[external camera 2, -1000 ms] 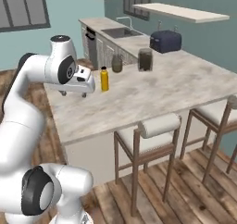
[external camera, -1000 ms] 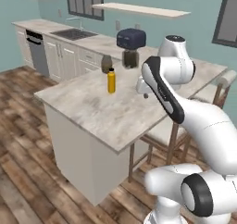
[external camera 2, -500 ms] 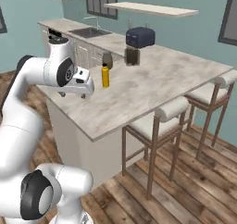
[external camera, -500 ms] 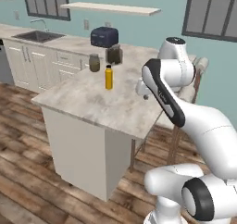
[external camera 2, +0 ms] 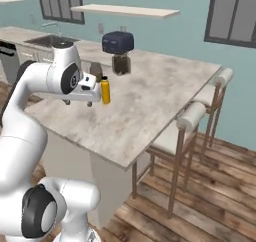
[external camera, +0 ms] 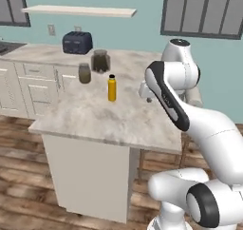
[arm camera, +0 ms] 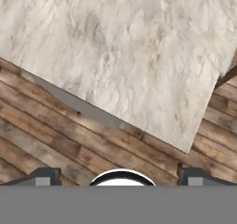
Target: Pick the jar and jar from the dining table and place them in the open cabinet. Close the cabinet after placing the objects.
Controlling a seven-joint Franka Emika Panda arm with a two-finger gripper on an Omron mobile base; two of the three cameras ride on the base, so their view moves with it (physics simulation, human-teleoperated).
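Rolling closer, the base is bringing both jars (external camera: pixel 93 66) nearer; they are standing beyond the bottle (external camera: pixel 112 88), past the wide-open, empty tool (external camera 2: pixel 79 102).

I see marbled tabletop (external camera: pixel 118 119) mid-frame; small jar (external camera: pixel 84 73), larger jar (external camera: pixel 100 61), yellow bottle (external camera: pixel 112 88) standing upper left on it.

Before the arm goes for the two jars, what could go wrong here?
The yellow bottle stands between the open gripper and the small jar and large jar; a direct reach might tip it. The jars stand close together, so the fingers may bump one. The toaster behind limits overshoot.
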